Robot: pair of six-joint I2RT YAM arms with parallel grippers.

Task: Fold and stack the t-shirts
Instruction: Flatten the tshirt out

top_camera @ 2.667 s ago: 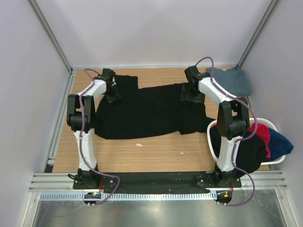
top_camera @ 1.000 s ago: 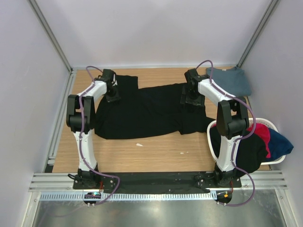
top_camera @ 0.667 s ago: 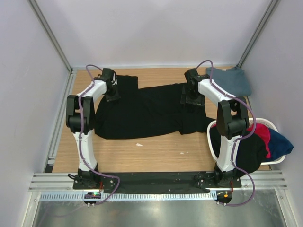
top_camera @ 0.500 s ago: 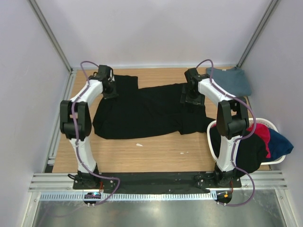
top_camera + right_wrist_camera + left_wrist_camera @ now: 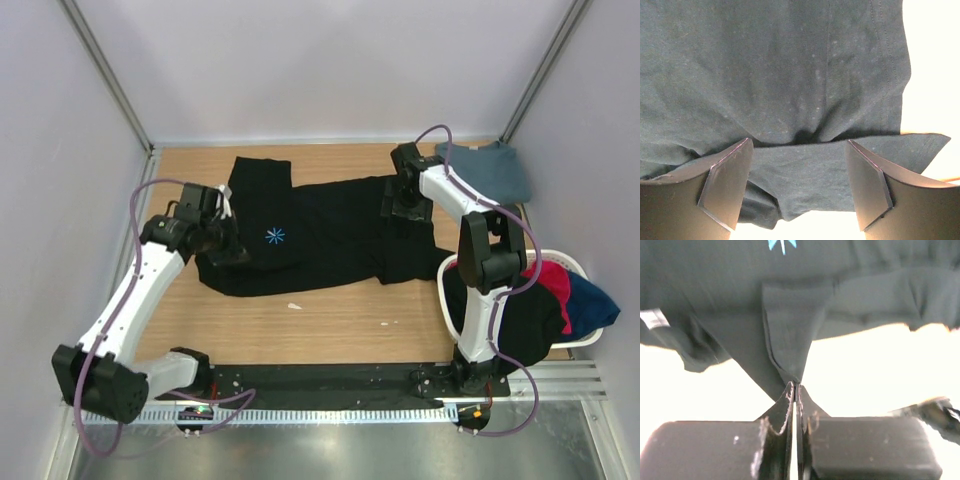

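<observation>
Sprawls across the middle of the table: large black t-shirt, flat for the most part, light-blue starburst mark facing up towards its left side. Pinched at the left edge by the left gripper, jaws pressed fully together on a peaked fold of the black cloth, which rises into a small tent; white label showing just beside that fold in the wrist view. Hovers low over the same shirt's far right part: right gripper, jaws wide apart, a hem and a crease of dark cloth between the fingertips; contact with the cloth impossible to tell.

Counts 5 t-shirts in all. 2 black: the spread one, plus another black t-shirt draped over the basket at the right edge. 1 slate-blue t-shirt, folded in the far right corner, apart from the spread shirt. 1 magenta-red t-shirt and 1 blue t-shirt, both heaped in that basket.

Counts further 2 arms, 2 grippers, 1 basket, and 2 pale scraps on bare wood near the black shirt's near hem.
</observation>
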